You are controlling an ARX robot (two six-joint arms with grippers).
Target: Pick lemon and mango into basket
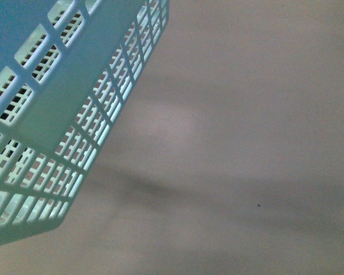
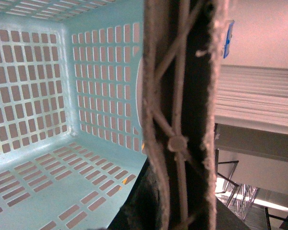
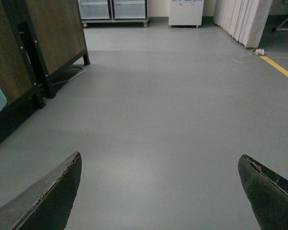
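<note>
Front view gives us the basket (image 1: 63, 109) from outside, left wrist its inside. We see the right gripper (image 3: 159, 160) spread wide; left gripper (image 2: 182, 143), closed on the basket.

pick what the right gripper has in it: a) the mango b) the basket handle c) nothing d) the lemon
c, the right gripper is open, its jaws wide apart with only bare grey floor showing between them.

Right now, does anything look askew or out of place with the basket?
Yes. The basket is tilted steeply across the front view's upper left. The part of its inside seen from the left wrist holds no fruit. The right gripper is open over the floor.
</note>
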